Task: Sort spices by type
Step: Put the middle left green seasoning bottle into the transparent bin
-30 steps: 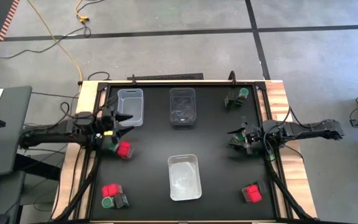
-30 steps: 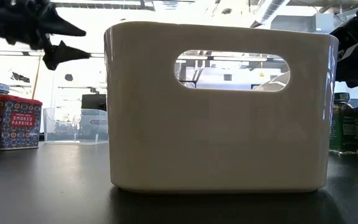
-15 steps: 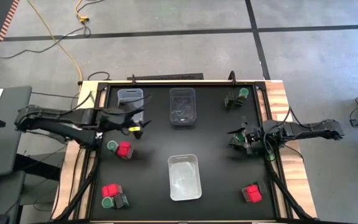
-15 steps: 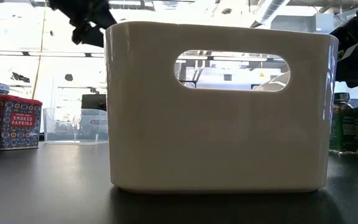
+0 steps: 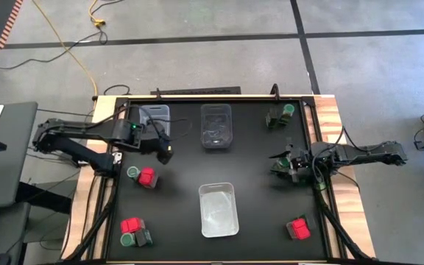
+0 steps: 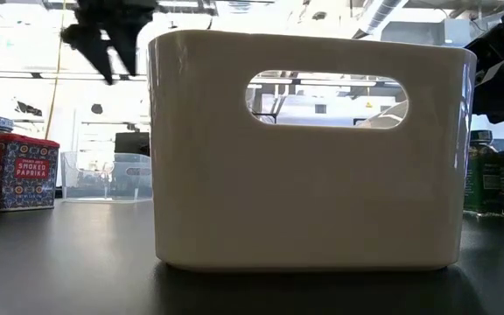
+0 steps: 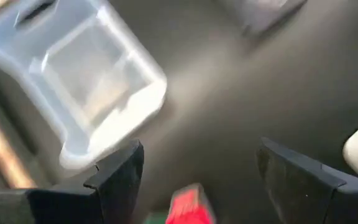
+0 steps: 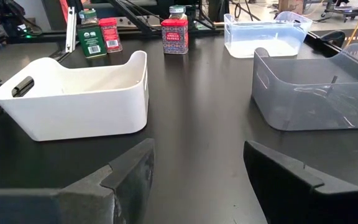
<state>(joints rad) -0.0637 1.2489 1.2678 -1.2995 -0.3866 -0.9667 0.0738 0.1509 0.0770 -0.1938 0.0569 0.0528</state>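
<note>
Beside the clear rounded bin (image 5: 153,122), left gripper (image 5: 166,154) gapes empty.

three bins (image 5: 218,210) on the table; three red packets (image 5: 146,177), four green-lidded jars (image 5: 132,172), and three dark boxes (image 5: 143,238) visible.

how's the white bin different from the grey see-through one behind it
The white bin is opaque with solid walls; the grey bin is clear, so the table shows through it. The white bin sits near the table's front edge, the grey bin near the back edge. In the right wrist view the white bin shows a slot handle in its end wall. Both are rectangular, open-topped and hold no spices.
</note>
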